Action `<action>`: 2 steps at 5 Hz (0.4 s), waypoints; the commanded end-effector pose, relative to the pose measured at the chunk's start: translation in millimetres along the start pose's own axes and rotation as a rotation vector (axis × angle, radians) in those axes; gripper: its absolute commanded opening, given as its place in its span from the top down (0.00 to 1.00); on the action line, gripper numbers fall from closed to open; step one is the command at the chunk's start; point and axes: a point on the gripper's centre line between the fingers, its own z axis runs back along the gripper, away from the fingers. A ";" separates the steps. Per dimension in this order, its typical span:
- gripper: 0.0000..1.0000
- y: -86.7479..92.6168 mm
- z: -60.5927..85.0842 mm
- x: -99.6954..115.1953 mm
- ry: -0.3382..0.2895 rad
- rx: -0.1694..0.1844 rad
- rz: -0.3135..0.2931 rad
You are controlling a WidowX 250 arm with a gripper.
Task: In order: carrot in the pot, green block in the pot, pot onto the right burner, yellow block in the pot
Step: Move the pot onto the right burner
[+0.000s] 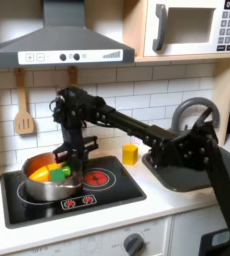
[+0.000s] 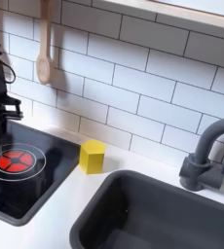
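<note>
With orange plastic carrot [image 1: 39,172] and dark-green cube [image 1: 58,172] inside the shiny steel pot [image 1: 32,164] on the first exterior view's left burner, the gripper [image 1: 76,158], jaws' spacing indiscernible, should clamp the rim firmly, then slide toward the red-ringed burner [image 1: 95,178]

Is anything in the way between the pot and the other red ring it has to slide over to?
Nothing visible is. In the first exterior view the pot sits on one ring with the hand over it, and the right burner beside it is bare. The yellow block stands off the cooktop, to its right.
</note>
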 end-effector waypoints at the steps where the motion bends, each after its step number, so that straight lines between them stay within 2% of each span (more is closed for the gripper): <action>1: 1.00 -19.5 -6.2 -2.2 0.010 -0.003 -0.036; 2: 1.00 -29.2 -7.4 -3.8 0.007 -0.009 -0.048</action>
